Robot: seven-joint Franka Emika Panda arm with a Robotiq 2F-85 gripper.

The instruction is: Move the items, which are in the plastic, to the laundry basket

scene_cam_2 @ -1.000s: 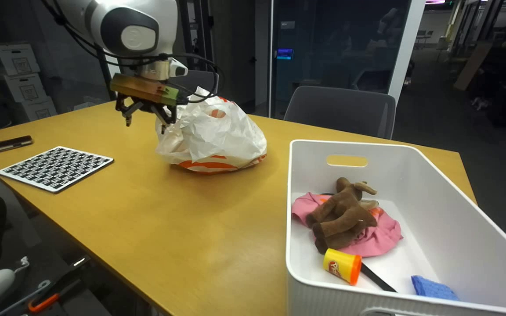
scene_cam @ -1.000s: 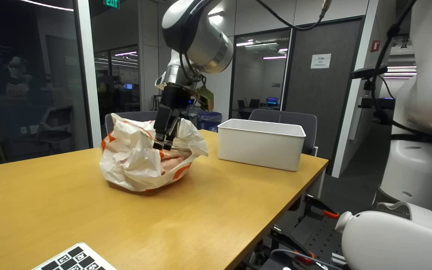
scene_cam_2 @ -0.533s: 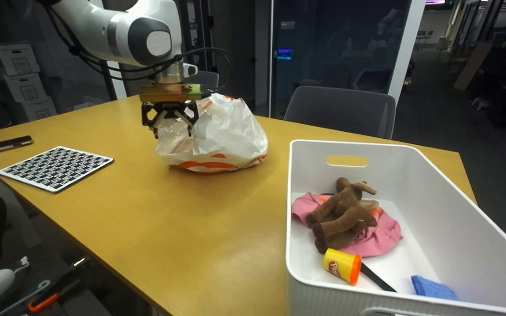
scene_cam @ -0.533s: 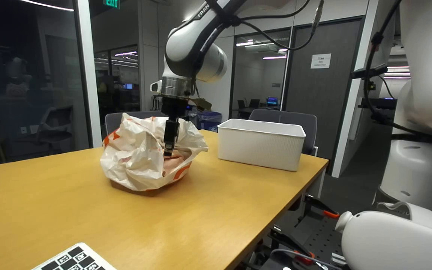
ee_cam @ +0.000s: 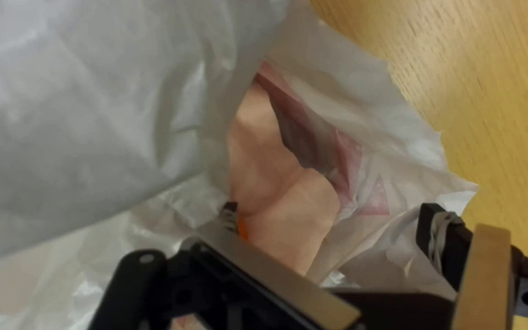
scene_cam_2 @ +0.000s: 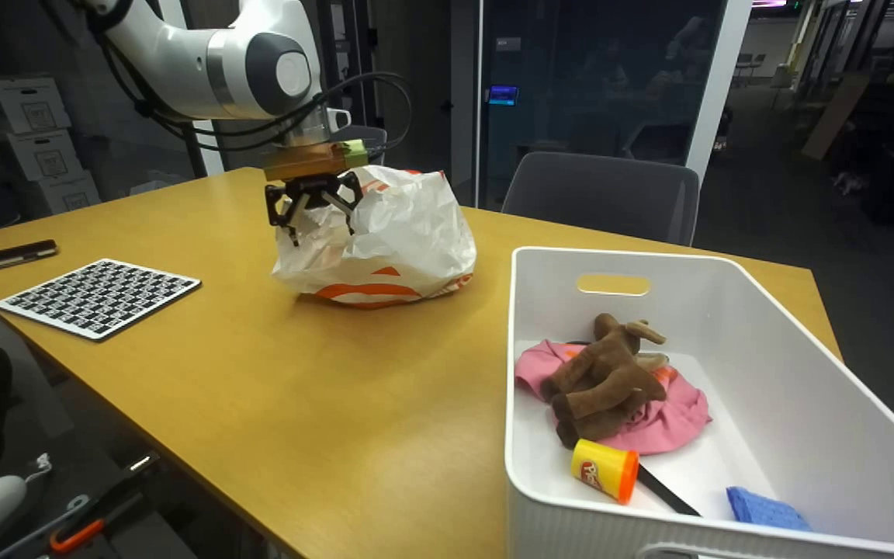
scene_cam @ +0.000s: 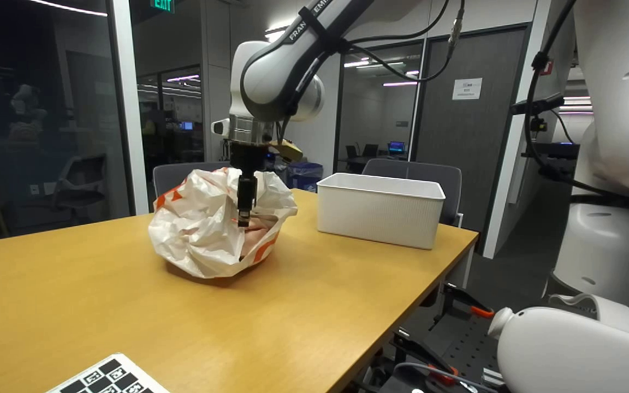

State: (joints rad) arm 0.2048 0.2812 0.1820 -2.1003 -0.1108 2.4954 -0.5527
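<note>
A crumpled white plastic bag with orange print [scene_cam: 197,234] stands on the table, also in an exterior view [scene_cam_2: 416,241] and the wrist view [ee_cam: 108,114]. A peach-coloured soft item [ee_cam: 282,197] lies inside its opening, with a bit of orange beside it; the rest is hidden by plastic. My gripper [scene_cam: 244,222] points straight down at the bag's opening. It is open and holds nothing in the wrist view [ee_cam: 330,208]; one fingertip is beside the peach item, the other by the bag's edge. The white basket [scene_cam: 380,213] stands apart from the bag, also in an exterior view [scene_cam_2: 703,291].
The basket holds a brown plush animal [scene_cam_2: 606,380] on pink cloth [scene_cam_2: 684,419], a yellow can [scene_cam_2: 604,470], a blue sponge [scene_cam_2: 765,510] and a dark strip [scene_cam_2: 666,491]. A checkered board [scene_cam_2: 98,299] and a dark flat object [scene_cam_2: 11,256] lie on the table [scene_cam_2: 354,404]. Chairs [scene_cam_2: 602,198] stand behind.
My gripper has turned from tilted to upright and shifted over the bag's opening. The bag's plastic has shifted and crumpled slightly. The basket and its contents have not moved.
</note>
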